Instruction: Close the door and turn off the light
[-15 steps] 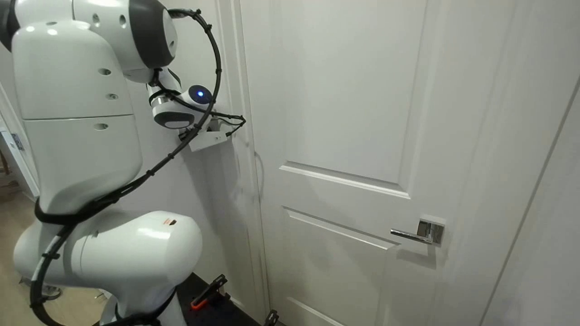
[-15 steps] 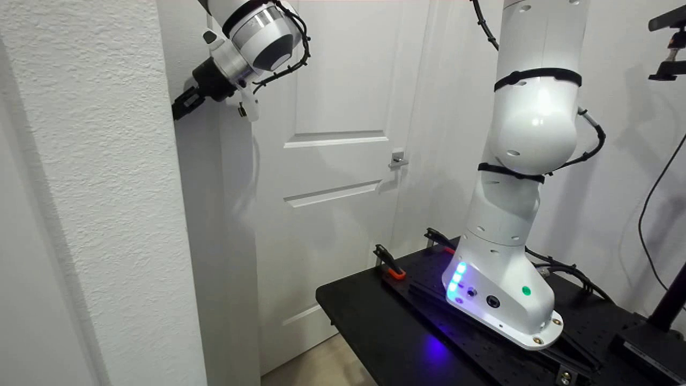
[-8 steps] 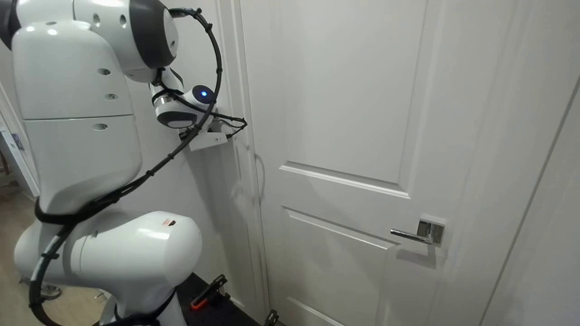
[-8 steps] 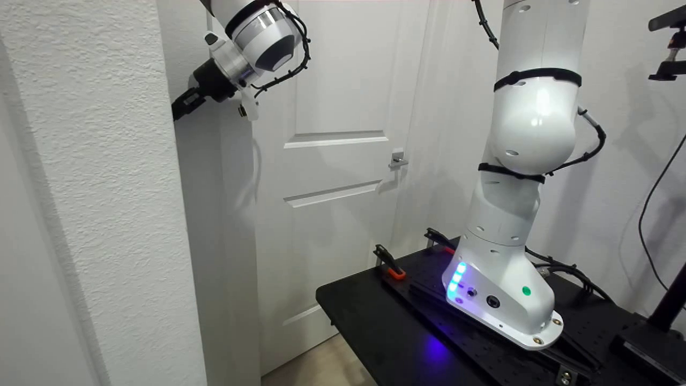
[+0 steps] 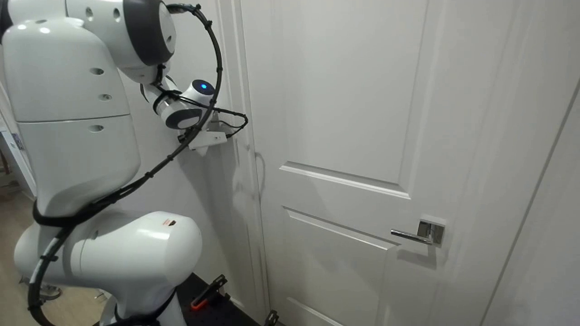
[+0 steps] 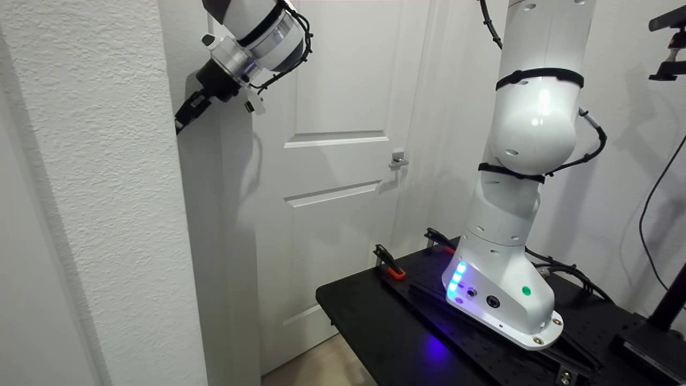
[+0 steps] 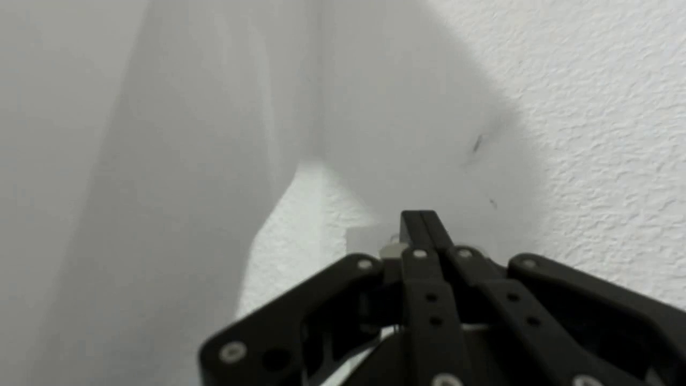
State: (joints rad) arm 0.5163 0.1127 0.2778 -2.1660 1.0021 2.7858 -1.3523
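Note:
The white panelled door (image 5: 344,113) with its silver lever handle (image 5: 412,236) appears flush with its frame. The door (image 6: 332,236) and handle (image 6: 397,160) also show in an exterior view. My gripper (image 7: 420,214) is shut and empty, fingertips together, pointing at the wall. Just beyond the fingers a smooth pale plate corner (image 7: 364,236) shows, apparently the light switch plate, mostly hidden by the fingers. Whether the fingertips touch it I cannot tell. In an exterior view the gripper (image 6: 185,117) tilts downward, its tips partly hidden by the wall corner. The lamp is out of view.
A textured wall corner (image 6: 107,187) stands beside the gripper. The arm's base is on a black table (image 6: 370,321) with orange-tipped clamps (image 6: 390,262). A black cable (image 5: 216,63) loops along the arm. A black stand (image 6: 664,305) is at the table's right end.
In the last half second the wrist has tilted more steeply downward and the fingertips have moved lower on the wall. The upper arm has shifted slightly. The door has not moved.

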